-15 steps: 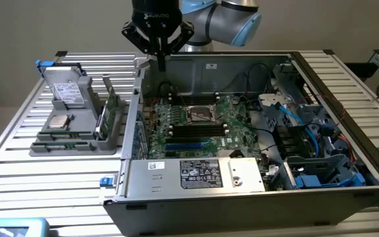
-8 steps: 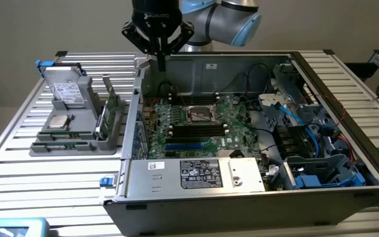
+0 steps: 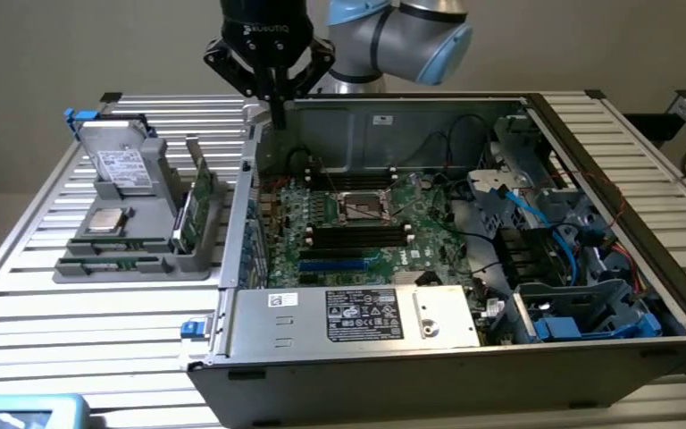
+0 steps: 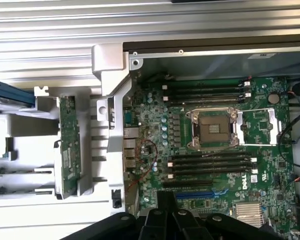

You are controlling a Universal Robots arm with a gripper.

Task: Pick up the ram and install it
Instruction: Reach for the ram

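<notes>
While upright, slim green ram (image 3: 201,185)

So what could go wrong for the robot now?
1. The gripper is shut and hangs near the computer case's metal wall; going straight down might bump it.
2. The ram stands on edge in a narrow grey holder, so a crooked grab could jam it.
3. The black slots are thin; a small miss might scrape the motherboard.

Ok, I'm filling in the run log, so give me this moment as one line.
jaws: shut, empty, above motherboard | ram: standing in holder beside case | install: not done
</notes>
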